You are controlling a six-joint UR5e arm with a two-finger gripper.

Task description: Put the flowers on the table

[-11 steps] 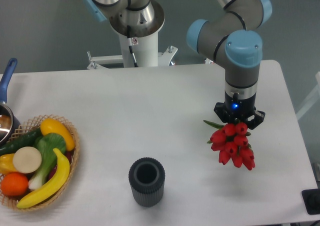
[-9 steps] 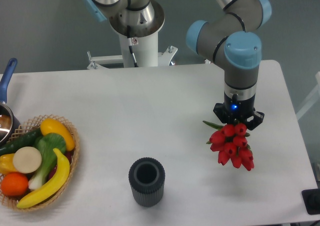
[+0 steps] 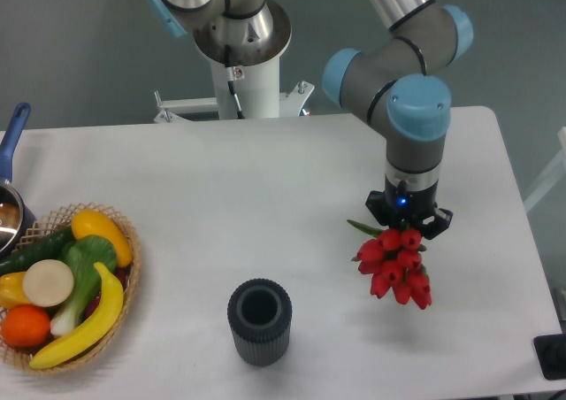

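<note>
A bunch of red tulips with green leaves hangs from my gripper at the right of the white table. The gripper points straight down and is shut on the stems; its fingers are mostly hidden by its black body and the blooms. The flower heads hang below the gripper, close above the tabletop. I cannot tell whether they touch it. A dark ribbed vase stands empty near the front edge, left of the flowers.
A wicker basket with a banana, orange and vegetables sits at the front left. A pot with a blue handle is at the left edge. The robot base stands behind the table. A black object is at the front right corner.
The gripper with the tulips has moved a little to the left and down toward the front of the table. The vase and basket have not moved.
</note>
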